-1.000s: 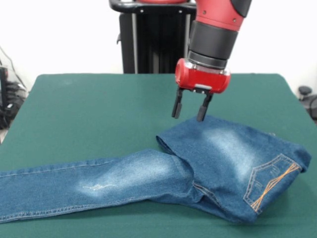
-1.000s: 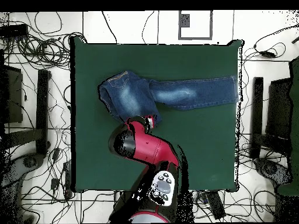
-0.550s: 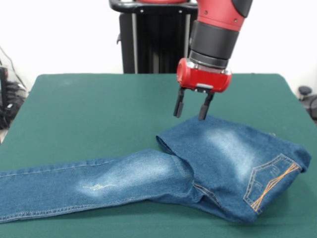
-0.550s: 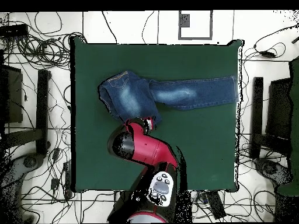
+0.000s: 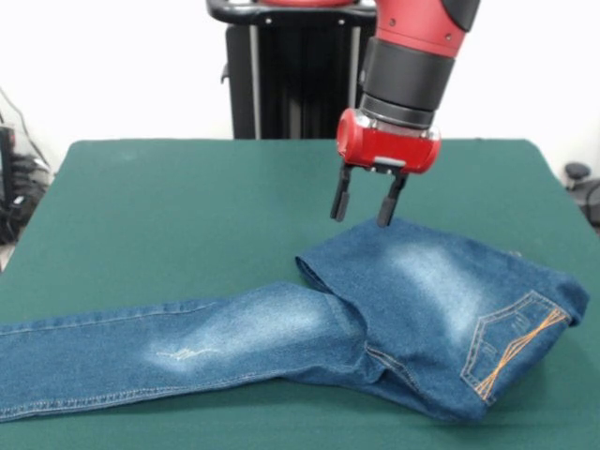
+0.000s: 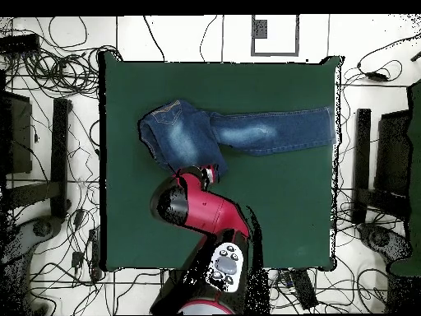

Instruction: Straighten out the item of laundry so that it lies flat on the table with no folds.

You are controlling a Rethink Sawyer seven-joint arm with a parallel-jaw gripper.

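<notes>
The jeans [image 5: 375,319] lay on the green tabletop [image 5: 187,206], one leg stretched flat away from the seat, the other doubled back over the seat so that the pocket end bulged. The gripper [image 5: 364,206] hung just above the far edge of that folded part, its jaws spread and holding nothing. If the jaws closed there they might pinch both layers together, and a pull would drag the whole garment across the cloth instead of opening the fold. A shallow bite could also slip off the thick denim.
</notes>
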